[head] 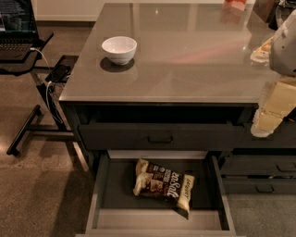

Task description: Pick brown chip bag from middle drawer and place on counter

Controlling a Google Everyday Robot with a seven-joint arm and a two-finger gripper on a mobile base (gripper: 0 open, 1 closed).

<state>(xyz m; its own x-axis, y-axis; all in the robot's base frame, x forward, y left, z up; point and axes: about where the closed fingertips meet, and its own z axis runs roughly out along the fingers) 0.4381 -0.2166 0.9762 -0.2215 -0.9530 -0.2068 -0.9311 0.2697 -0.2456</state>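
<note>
I've got the crinkly dark brown chip bag with cream-tan ends and white script lying flat on the bottom of the wide, shallow dark grey middle drawer. The drawer is pulled well out below the near edge of the tabletop. The bag is slanted and sits roughly mid-drawer, clear of both side walls, with nothing else in the box.

Just above it, the dark drawer front with the slim bar handle juts out a little under the near edge and overhangs the back of the open drawer. The bag itself lies forward of that front.

Up top, the glossy grey-brown rectangular counter carries a round white bowl near its left edge. There's something orange at the far edge.

The cream-coloured gripper is held up above the counter's near edge, at the right, up and to the right of the bag and well apart from it. It's open; the bag is not in it.

Off the left edge there's an open laptop on a black stand, with cables trailing down.
</note>
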